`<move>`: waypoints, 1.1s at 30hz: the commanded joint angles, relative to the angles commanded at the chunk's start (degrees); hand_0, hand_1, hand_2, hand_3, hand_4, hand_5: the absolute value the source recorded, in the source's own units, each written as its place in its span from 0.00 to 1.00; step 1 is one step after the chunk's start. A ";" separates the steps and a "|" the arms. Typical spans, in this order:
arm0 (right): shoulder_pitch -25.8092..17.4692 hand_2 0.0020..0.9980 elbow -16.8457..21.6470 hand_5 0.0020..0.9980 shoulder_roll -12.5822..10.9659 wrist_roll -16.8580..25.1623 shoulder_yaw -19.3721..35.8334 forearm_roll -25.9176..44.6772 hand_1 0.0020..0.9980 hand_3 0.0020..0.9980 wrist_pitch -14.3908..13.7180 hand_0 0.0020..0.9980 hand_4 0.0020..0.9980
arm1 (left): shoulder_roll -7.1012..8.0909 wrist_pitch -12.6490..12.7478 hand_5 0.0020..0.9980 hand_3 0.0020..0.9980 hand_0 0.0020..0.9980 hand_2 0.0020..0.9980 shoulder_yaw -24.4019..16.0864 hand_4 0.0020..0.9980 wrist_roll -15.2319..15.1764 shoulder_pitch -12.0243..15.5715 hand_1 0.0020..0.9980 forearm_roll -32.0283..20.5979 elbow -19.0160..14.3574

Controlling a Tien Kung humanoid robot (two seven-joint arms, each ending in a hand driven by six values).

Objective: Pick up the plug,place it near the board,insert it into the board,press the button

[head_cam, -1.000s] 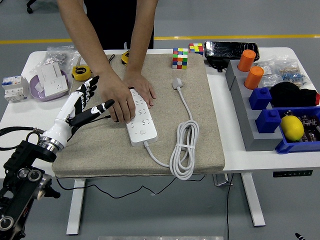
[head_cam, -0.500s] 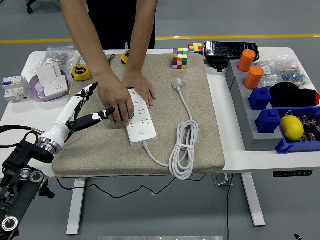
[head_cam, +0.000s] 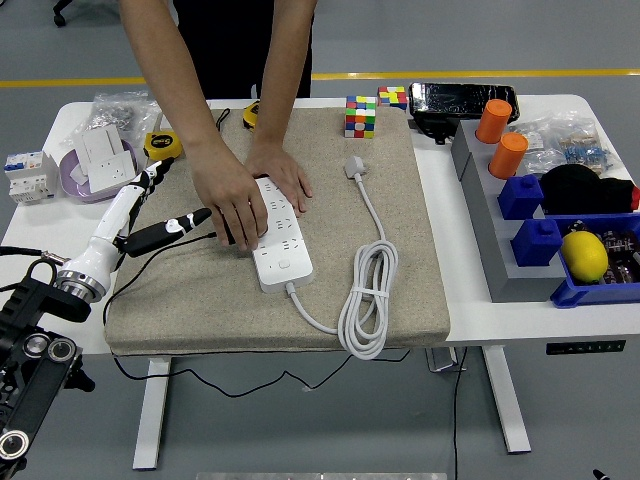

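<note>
A white power strip [head_cam: 281, 240] lies on the beige mat [head_cam: 200, 300], its coiled white cable [head_cam: 366, 300] ending in a grey plug [head_cam: 354, 166] near the mat's far side. A person at the far side rests both hands on the strip: one hand [head_cam: 232, 198] on its left side, the other hand [head_cam: 287, 175] on its far end. My left hand [head_cam: 150, 205] hovers over the mat's left edge, left of the strip, fingers spread and holding nothing. The right arm is out of view.
A Rubik's cube [head_cam: 360, 116] stands at the mat's far edge. At left sit a purple bowl with white sockets [head_cam: 98, 165], a yellow tape measure [head_cam: 160, 146] and a breaker [head_cam: 28, 176]. Right: grey tray [head_cam: 500, 250], orange cups [head_cam: 507, 155], blue bins [head_cam: 540, 240], lemon [head_cam: 585, 256].
My left hand has drawn back to the left, away from the strip and the person's hand. The person's hands have stayed on the strip.
</note>
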 joint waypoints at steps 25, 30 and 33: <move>0.17 0.75 0.00 0.91 0.08 0.10 0.14 0.48 0.75 0.79 -0.07 0.82 1.00 | -0.18 -0.23 0.51 0.99 1.00 1.00 -4.78 1.00 1.32 -0.71 1.00 8.43 2.91; 0.27 0.75 0.00 0.91 0.11 0.09 0.02 0.46 0.75 0.79 -0.05 0.82 1.00 | 1.41 -0.76 0.49 0.99 1.00 1.00 1.00 1.00 2.67 -4.16 1.00 17.37 4.50; 0.49 0.75 0.00 0.91 0.10 0.22 -0.29 0.66 0.75 0.79 -0.05 0.82 1.00 | 1.76 -0.55 0.43 0.97 1.00 1.00 4.16 1.00 2.89 -7.02 1.00 20.54 6.42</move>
